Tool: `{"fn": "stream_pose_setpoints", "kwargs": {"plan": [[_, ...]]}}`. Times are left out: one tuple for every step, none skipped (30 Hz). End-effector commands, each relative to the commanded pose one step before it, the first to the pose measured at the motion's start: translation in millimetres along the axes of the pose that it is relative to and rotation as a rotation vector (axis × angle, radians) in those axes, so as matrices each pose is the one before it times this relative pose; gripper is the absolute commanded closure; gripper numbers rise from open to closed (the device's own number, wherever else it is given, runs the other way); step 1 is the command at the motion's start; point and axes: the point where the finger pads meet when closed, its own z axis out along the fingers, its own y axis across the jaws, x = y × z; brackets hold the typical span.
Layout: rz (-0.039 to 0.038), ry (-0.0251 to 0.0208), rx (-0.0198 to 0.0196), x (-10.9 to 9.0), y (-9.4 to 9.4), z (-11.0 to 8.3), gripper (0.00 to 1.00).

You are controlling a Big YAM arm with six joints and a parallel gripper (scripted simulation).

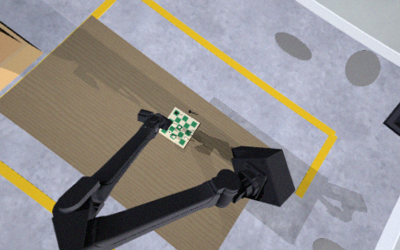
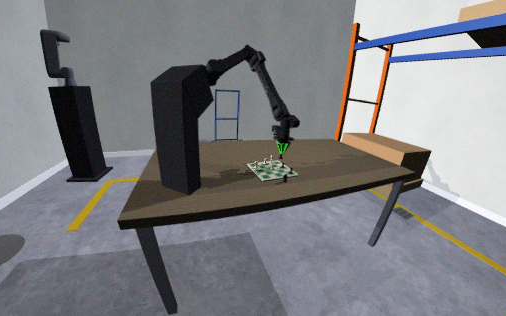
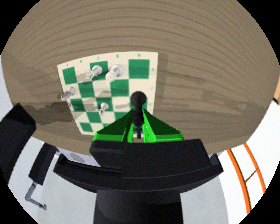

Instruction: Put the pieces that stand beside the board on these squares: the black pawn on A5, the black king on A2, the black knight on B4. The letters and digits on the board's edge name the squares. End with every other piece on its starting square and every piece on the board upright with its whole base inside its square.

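Observation:
The small green-and-cream chessboard point(image 1: 186, 119) point(image 2: 269, 175) point(image 3: 141, 67) lies in the middle of the wooden table point(image 1: 77, 107) point(image 2: 233, 195). My gripper point(image 1: 164, 122) point(image 2: 281, 152) point(image 3: 138, 112), with green fingers, is shut on a black piece. It holds the piece a little above the board's edge, over the side farthest from the arm's base. Several white pieces point(image 3: 95, 70) point(image 2: 266, 161) stand on the board. One small black piece point(image 1: 190, 111) point(image 2: 285, 179) stands on the table just beside the board. I cannot make out any other black piece.
The arm's tall black base point(image 1: 265, 172) point(image 2: 178, 130) stands on the table near the board. A cardboard box point(image 2: 388, 150) sits at the table's right end. A shelf rack point(image 2: 373, 75) and a second dark robot stand point(image 2: 75, 130) are off the table.

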Motion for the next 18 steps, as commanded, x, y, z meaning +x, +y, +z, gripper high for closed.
{"fn": "stream_pose_setpoints", "kwargs": {"plan": [[0.00902, -0.01177, 0.00207, -3.31, -1.51, 12.67, 1.00], [0.00023, 0.00003, -0.00023, 0.06, 0.24, 4.60, 1.00], [0.00022, 0.00003, -0.00022, 0.06, 0.23, 4.36, 1.00], [0.00020, 0.00003, -0.00020, 0.06, 0.20, 4.07, 1.00], [0.00006, -0.00002, -0.00003, 0.02, 0.07, 3.74, 1.00], [0.00005, -0.00003, -0.00002, 0.01, 0.06, 3.38, 1.00], [0.00004, -0.00002, -0.00002, 0.01, 0.06, 2.99, 1.00], [0.00003, -0.00002, -0.00002, 0.01, 0.04, 2.57, 1.00], [0.00003, -0.00002, -0.00001, 0.01, 0.04, 2.15, 1.00], [0.00002, -0.00001, -0.00001, 0.01, 0.03, 1.73, 1.00], [0.00002, -0.00072, -0.00027, -0.12, 0.07, 1.33, 1.00], [0.00001, -0.00032, -0.00012, -0.05, 0.04, 0.95, 1.00], [0.00001, -0.00018, -0.00007, -0.03, 0.02, 0.61, 1.00], [0.00000, -0.00020, -0.00008, -0.03, 0.02, 0.33, 1.00], [0.00229, 0.00214, 0.00150, 1.82, -0.39, -0.94, 1.00], [0.00319, 0.00316, 0.00221, 2.57, -0.59, -1.48, 1.00], [0.00000, 0.00000, 0.00000, 0.00, 0.00, 0.00, 1.00], [0.00000, 0.00000, 0.00000, 0.00, 0.00, 0.00, 1.00]]}}
